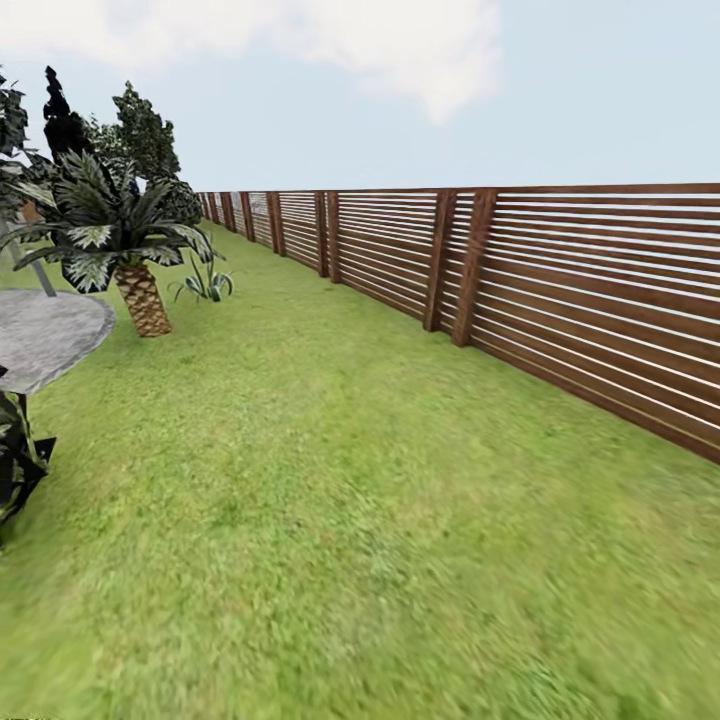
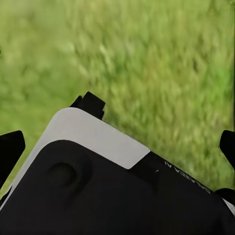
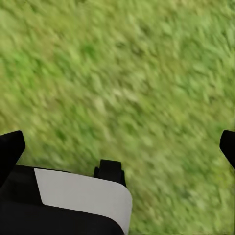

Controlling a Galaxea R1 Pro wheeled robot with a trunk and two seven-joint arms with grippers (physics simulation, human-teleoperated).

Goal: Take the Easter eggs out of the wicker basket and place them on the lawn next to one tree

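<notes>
Head view: wide lawn point(image 1: 380, 520) runs from near to far, blurry green grass. Brown slatted wooden fence point(image 1: 560, 290) along the right side, receding to the far left. On the left, a grey round paved patch point(image 1: 45, 335) at the view's edge, with a short palm-like plant point(image 1: 115, 235) just beyond it, scaly trunk and striped fronds. Small spiky plant point(image 1: 205, 285) just right of the palm. Dark conifer-like trees point(image 1: 140, 130) farther back on the left. Dark leafy plant point(image 1: 15, 460) at the near left edge. Pale sky with cloud point(image 1: 330, 40) above. Eggs, basket and pale-trunk tree are out of frame, so their place cannot be told.

Left wrist view: left gripper point(image 2: 122, 147) over grass, black fingertips point(image 2: 11, 147) at both edges, well apart, nothing between them; robot's black and white body point(image 2: 98, 186) below it.

Right wrist view: right gripper point(image 3: 120, 144) over grass, fingertips point(image 3: 10, 147) spread wide to both edges, nothing held; white and black robot part point(image 3: 83, 196) beneath
</notes>
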